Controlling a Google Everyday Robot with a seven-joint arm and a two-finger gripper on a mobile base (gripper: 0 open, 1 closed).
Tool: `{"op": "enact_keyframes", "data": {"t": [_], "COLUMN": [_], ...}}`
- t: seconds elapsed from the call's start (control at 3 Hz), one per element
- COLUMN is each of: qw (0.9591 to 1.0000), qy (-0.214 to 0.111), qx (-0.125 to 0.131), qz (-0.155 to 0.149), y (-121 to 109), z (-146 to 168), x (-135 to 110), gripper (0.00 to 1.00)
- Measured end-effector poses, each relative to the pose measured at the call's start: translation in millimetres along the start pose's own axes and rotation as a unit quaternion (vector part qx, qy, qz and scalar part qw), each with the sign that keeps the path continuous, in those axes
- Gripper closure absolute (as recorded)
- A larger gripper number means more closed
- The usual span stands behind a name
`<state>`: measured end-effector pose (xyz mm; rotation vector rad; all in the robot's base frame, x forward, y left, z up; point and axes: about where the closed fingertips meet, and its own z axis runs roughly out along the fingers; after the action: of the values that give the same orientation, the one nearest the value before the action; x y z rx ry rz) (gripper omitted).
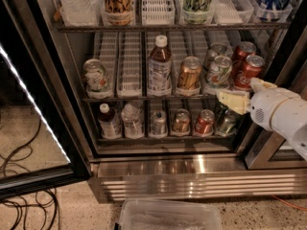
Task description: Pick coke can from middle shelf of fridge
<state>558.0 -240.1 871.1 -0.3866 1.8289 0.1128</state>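
The fridge [192, 180] stands open, with three wire shelves in view. On the middle shelf [130, 98] the coke can [248, 70] stands at the front of the far-right lane, with a twin red can [242, 51] behind it. A green-and-white can [219, 71] is just to its left. My gripper [245, 94], with a white arm and cream fingers, comes in from the right. It sits just below and in front of the coke can, level with the shelf's front edge. It is open and empty, one finger [233, 101] pointing left and the other close under the can.
The middle shelf also holds an amber can [189, 74], a brown bottle [159, 66] and a green-and-white can at the far left [96, 76]. The lower shelf holds several cans and bottles. The black-framed door [33, 109] is swung open at left. A clear plastic bin [168, 217] and cables [21, 210] lie on the floor.
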Motion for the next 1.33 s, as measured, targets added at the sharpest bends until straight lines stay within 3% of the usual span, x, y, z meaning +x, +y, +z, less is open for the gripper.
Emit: {"op": "enact_keyframes", "data": {"t": [0.33,0.67,1.33], "qw": [0.9987,0.9967,0.9961], "qy": [-0.022,-0.036,-0.044], "qx": [0.045,0.073,0.076], "qz": [0.008,0.003,-0.013], "y": [-19.6,-28.8,-26.4], "z": [-4.8,-9.0,-1.5], "x": [5.2,8.6,12.4], "gripper": [0.34,0.29,0.3]}}
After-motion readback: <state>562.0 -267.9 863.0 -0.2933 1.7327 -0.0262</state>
